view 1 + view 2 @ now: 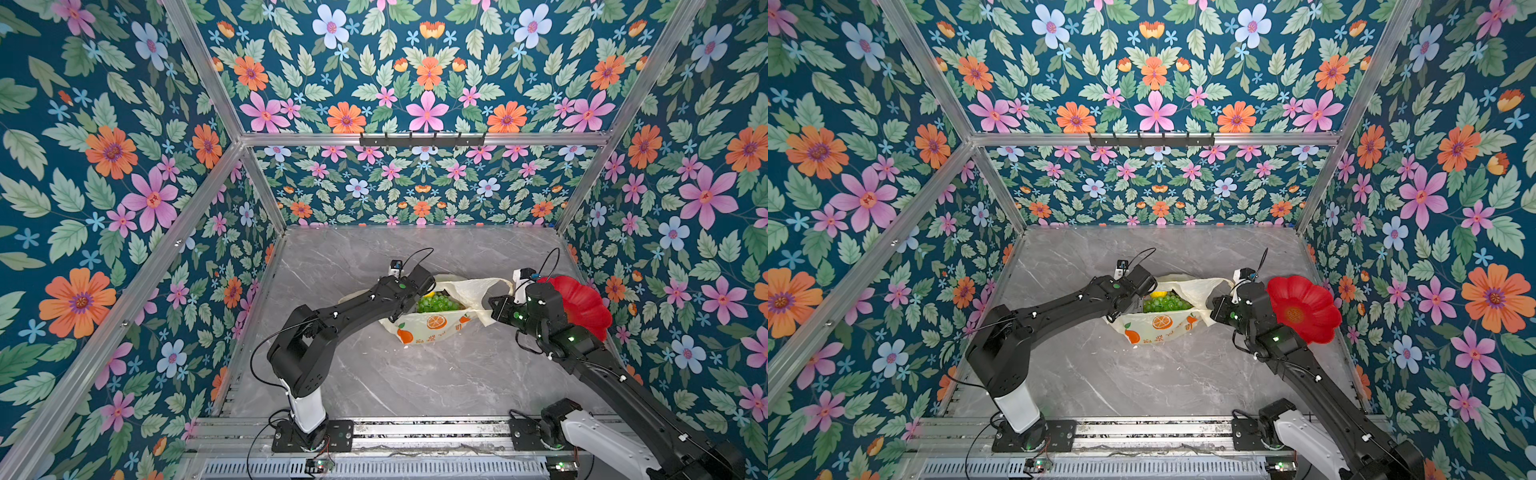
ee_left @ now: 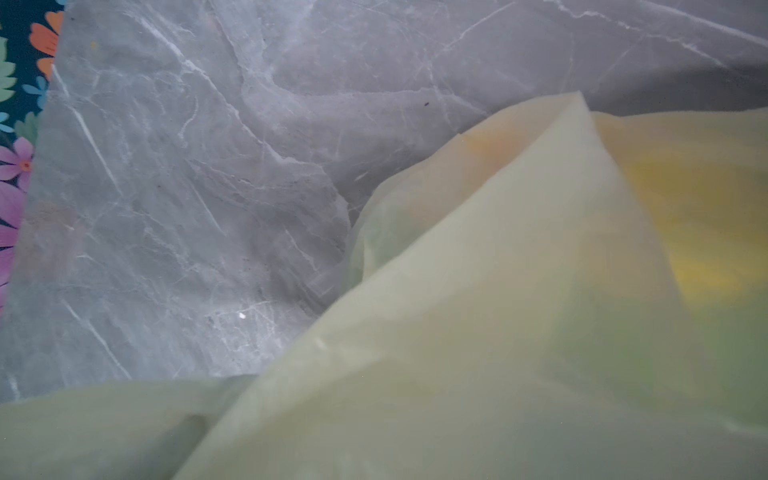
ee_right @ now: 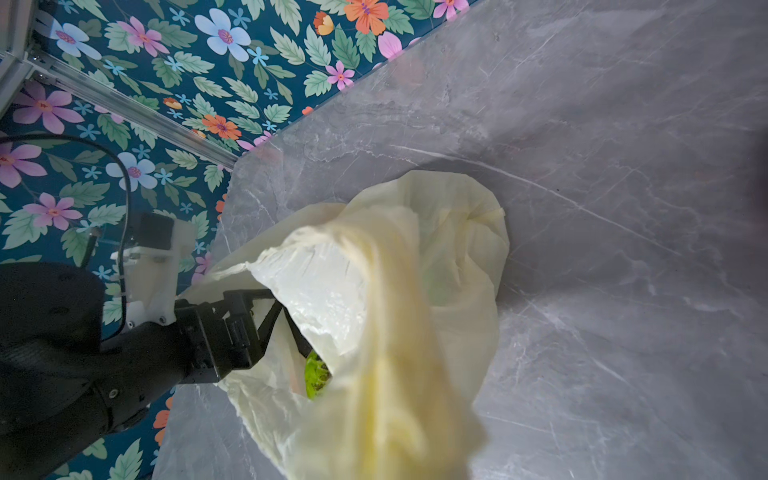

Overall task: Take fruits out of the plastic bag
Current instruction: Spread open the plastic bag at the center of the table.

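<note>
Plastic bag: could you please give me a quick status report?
Left gripper open, inside the mouth. Right gripper shut on plastic bag, at a handle. Green grapes visible inside. Loose film crowds the opening.

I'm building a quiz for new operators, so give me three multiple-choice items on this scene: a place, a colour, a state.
1. Where is the red dish relative to the plastic bag? A inside it; B outside it, on the right gripper's side; C hanging on the back wall.
2. What colour is the grape bunch in the bag's mouth? A green; B purple; C red.
3. How is the right gripper? A open, holding nothing; B shut on the dish; C shut on the bag.
Key: 1B, both top views show it clear of the bag; 2A, green beads fill the mouth; 3C, the bag's plastic is drawn out to it.
</note>
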`<state>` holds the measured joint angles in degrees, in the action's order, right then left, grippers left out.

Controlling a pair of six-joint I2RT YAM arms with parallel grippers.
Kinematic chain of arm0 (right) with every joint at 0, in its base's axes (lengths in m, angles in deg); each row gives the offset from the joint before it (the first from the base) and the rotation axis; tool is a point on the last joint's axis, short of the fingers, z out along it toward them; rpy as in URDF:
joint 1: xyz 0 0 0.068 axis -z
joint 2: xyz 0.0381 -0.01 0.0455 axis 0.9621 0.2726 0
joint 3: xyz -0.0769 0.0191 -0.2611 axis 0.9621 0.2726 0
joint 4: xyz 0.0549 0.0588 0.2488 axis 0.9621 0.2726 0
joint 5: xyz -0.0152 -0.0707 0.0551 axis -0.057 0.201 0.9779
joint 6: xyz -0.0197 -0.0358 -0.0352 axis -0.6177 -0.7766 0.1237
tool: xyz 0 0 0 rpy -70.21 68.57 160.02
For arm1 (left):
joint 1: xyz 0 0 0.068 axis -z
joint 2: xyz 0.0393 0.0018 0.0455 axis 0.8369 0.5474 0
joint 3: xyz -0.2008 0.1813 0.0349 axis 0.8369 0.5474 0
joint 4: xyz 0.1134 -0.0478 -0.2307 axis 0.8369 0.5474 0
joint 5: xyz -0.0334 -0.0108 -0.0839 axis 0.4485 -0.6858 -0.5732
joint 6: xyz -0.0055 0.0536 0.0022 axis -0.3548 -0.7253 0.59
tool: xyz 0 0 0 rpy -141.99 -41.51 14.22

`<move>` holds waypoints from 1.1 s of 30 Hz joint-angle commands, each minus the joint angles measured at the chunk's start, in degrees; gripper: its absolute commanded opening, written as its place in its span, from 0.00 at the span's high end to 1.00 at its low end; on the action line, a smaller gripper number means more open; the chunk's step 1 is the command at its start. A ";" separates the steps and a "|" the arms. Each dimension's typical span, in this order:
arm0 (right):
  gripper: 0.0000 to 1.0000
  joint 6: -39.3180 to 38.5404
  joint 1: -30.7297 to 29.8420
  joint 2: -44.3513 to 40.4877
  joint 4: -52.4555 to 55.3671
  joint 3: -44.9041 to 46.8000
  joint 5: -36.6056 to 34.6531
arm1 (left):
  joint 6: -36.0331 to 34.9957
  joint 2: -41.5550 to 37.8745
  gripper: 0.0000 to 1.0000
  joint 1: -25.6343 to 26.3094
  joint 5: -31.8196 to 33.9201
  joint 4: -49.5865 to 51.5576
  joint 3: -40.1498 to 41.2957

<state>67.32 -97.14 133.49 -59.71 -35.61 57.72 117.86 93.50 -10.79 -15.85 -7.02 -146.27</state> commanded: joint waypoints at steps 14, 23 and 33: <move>1.00 2.23 13.27 10.30 -1.96 -5.17 11.20 | -7.60 -13.59 0.98 -11.33 -19.46 -30.79 16.19; 1.00 1.23 12.61 13.61 -1.26 -8.73 10.19 | -11.22 -13.22 1.00 -12.80 -26.60 -35.88 12.54; 0.32 -8.00 5.67 10.42 20.91 -17.33 -9.18 | -13.04 -9.16 1.00 -7.77 -16.55 -26.72 5.30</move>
<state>62.49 -90.89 144.72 -47.45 -51.69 55.93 106.04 83.93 -19.23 -36.52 -36.65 -139.93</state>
